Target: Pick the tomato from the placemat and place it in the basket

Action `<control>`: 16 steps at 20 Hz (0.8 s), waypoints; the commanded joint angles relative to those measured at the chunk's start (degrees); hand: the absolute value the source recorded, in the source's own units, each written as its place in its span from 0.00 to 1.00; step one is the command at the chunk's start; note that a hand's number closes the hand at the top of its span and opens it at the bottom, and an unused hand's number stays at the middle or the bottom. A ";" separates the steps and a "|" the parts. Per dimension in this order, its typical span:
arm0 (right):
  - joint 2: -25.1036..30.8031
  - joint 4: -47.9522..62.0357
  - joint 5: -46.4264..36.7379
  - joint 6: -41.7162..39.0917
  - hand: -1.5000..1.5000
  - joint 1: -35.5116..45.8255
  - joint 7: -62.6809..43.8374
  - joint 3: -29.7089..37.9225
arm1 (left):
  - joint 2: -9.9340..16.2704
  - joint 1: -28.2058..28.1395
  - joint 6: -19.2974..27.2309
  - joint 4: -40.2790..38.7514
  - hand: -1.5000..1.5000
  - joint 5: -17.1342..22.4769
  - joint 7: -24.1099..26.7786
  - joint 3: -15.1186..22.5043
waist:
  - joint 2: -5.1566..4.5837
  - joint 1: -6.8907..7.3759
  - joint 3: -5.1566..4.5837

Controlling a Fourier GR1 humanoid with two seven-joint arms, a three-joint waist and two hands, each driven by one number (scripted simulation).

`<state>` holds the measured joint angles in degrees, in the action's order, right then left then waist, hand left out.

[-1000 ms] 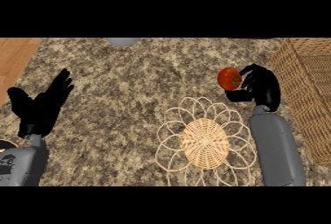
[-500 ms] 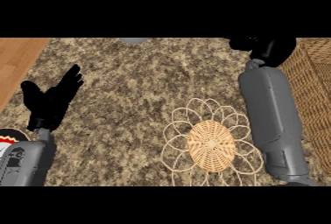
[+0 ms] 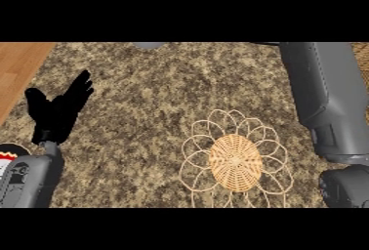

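Left robot hand [image 3: 59, 110] open, speckled granite counter [image 3: 158, 97], woven placemat [image 3: 234, 158]

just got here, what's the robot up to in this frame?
The right forearm stretches up the right side of the granite counter, and its hand is out of view past the top edge, so neither the tomato nor a grasp shows. The wicker placemat lies bare beside that arm. A sliver of the basket shows at the right edge. The left hand rests open at the left, fingers up.
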<state>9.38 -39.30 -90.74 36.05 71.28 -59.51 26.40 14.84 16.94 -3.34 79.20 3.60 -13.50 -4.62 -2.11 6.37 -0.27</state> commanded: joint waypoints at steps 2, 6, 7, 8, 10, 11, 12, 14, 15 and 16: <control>5.57 6.77 -5.63 1.62 1.00 5.98 -8.63 2.32 | -2.07 -0.76 1.07 -1.14 0.50 -1.19 1.78 1.28 | -0.26 -0.83 0.12; 8.18 9.96 -10.35 2.07 1.00 7.77 -11.99 3.33 | -0.71 -0.08 -0.21 -0.18 0.50 0.41 1.01 -0.08 | -0.50 0.16 0.11; 10.59 10.54 -10.06 0.82 1.00 8.66 -10.72 4.28 | -0.08 0.34 1.07 0.12 0.50 -0.48 0.21 -0.59 | -0.34 -0.17 0.18; 9.61 11.50 -12.69 0.60 1.00 8.08 -13.77 3.68 | 0.73 0.02 -0.96 0.13 0.50 1.04 -0.06 -1.07 | -0.18 -0.20 0.12; 13.28 12.77 -14.41 -1.00 1.00 7.52 -13.42 4.32 | 1.81 -0.64 -1.09 -0.42 0.50 0.76 0.87 -1.88 | -0.18 -0.64 0.14; 11.57 13.08 -16.22 -2.12 1.00 8.44 -16.57 3.80 | -0.34 -0.67 0.55 -0.37 0.50 -0.62 1.03 -0.19 | 0.21 -1.37 0.13; 11.90 13.56 -15.89 0.96 1.00 5.80 -16.24 4.90 | 0.90 0.60 0.02 -0.46 0.50 0.28 0.58 -1.54 | -0.17 -1.23 0.20; 13.13 14.28 -18.15 -3.71 1.00 7.99 -18.30 4.87 | 0.30 -1.13 0.64 -0.84 0.50 -0.40 1.41 -1.26 | 0.38 -1.77 0.16; 14.81 14.38 -17.32 -1.49 1.00 7.07 -16.63 6.06 | -0.06 -0.31 0.40 -0.29 0.50 -0.15 -0.17 -0.63 | 0.25 -1.89 0.25; 14.04 14.20 -18.57 -0.75 1.00 6.75 -18.11 5.76 | -0.78 -1.85 1.09 0.26 0.50 -0.61 1.27 -0.45 | 0.46 -1.88 0.23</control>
<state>22.30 -26.14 -106.67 33.48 77.96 -66.21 31.60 14.70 16.07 -2.86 78.75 3.30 -12.52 -5.30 -1.94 4.91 -0.09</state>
